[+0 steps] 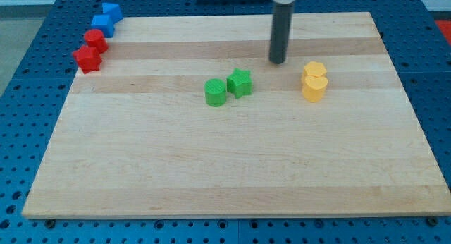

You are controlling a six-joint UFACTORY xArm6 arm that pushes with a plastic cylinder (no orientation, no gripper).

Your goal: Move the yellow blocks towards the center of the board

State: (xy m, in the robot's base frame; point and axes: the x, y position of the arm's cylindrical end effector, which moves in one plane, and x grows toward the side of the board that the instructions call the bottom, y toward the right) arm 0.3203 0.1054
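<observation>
Two yellow blocks touch each other at the view's right of centre: a yellow hexagon-like block (315,70) above a yellow heart-like block (314,89). My tip (277,61) stands on the board to the left of and slightly above the yellow pair, apart from them. The rod rises straight up out of the view's top.
A green cylinder (215,92) and a green star-like block (239,82) sit side by side near the board's middle. At the view's top left edge of the wooden board (211,166) lie two red blocks (87,58) (95,39) and two blue blocks (103,23) (111,11).
</observation>
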